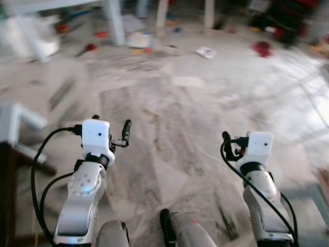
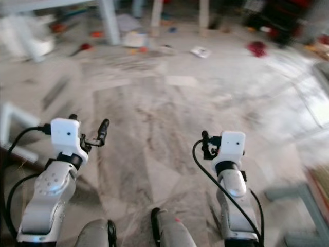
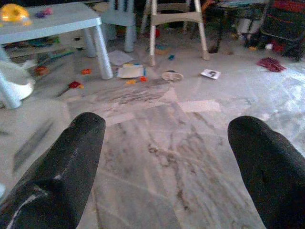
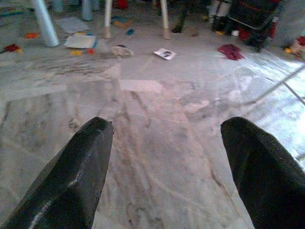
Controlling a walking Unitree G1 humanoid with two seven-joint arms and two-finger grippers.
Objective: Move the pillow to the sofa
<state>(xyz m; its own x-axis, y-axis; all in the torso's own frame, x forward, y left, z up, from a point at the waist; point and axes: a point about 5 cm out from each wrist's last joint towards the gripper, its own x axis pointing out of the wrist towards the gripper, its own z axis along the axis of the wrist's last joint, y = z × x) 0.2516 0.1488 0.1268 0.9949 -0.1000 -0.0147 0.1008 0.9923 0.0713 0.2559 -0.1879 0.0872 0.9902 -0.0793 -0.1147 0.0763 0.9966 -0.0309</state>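
Pillow and sofa not located; bearing from either gripper cannot be established.

Left gripper (image 3: 167, 157) and right gripper (image 4: 164, 162) both spread and empty, aimed at 12 o'clock over bare marble floor (image 1: 169, 118). Toy litter and a light blue table (image 3: 57, 19) lie at 11 o'clock. Judgement: neither arm favoured; search continues.

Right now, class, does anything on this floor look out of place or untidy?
Yes. Small things lie scattered on the marble floor near the blue table: loose papers, a booklet, a red cloth and bits of toys. Both grippers, left and right, hang open and hold nothing.
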